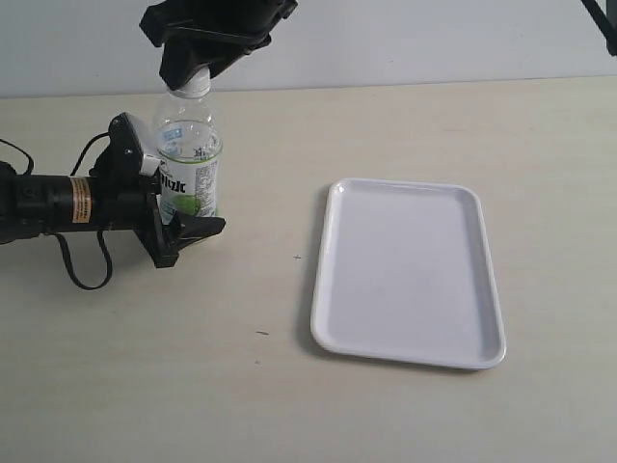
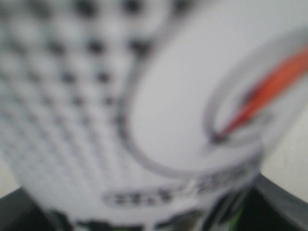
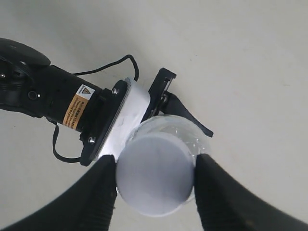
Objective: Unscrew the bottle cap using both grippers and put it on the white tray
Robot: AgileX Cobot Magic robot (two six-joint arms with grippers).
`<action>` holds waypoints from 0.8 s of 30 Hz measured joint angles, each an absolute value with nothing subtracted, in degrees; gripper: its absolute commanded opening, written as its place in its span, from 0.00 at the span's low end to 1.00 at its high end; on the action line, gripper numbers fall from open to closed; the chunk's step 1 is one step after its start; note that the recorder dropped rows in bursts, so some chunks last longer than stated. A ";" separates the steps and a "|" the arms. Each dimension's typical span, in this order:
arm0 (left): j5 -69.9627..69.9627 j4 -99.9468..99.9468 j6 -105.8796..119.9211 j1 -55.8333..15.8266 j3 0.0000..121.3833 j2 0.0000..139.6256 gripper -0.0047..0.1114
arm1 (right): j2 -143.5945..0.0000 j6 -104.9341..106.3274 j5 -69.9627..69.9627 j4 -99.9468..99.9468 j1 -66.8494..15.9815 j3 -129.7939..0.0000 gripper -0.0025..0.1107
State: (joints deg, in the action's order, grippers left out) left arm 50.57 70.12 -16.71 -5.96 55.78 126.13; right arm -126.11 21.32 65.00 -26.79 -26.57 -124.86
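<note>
White plastic is the weak spot: the bottle cap (image 3: 155, 174) sits between the right claw (image 3: 154, 163) pads (image 3: 107, 187), which look pressed to its two sides, cap not yet off. An off-centre pinch could slip. Directly below, the left claw (image 1: 175, 198) clamps the bottle (image 1: 188, 145) around its label; a loose hold would let it spin or tip on the surface (image 1: 289, 405). The white tray (image 1: 405, 270) lies well beyond the left claw's fingertips, so a freed cap could drop on the way. One cap, one bottle, one tray, two claws.
</note>
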 measured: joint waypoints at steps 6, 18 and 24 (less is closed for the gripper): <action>50.57 70.12 -16.82 -5.96 55.78 126.13 0.04 | -126.11 23.36 65.00 -26.87 -26.57 -124.86 0.02; 50.79 70.21 -16.71 -5.96 55.78 126.13 0.04 | -126.11 45.07 65.46 -27.36 -26.57 -124.86 0.02; 50.79 70.45 -16.22 -5.96 55.78 126.13 0.04 | -126.11 60.02 66.39 -27.25 -26.57 -124.86 0.02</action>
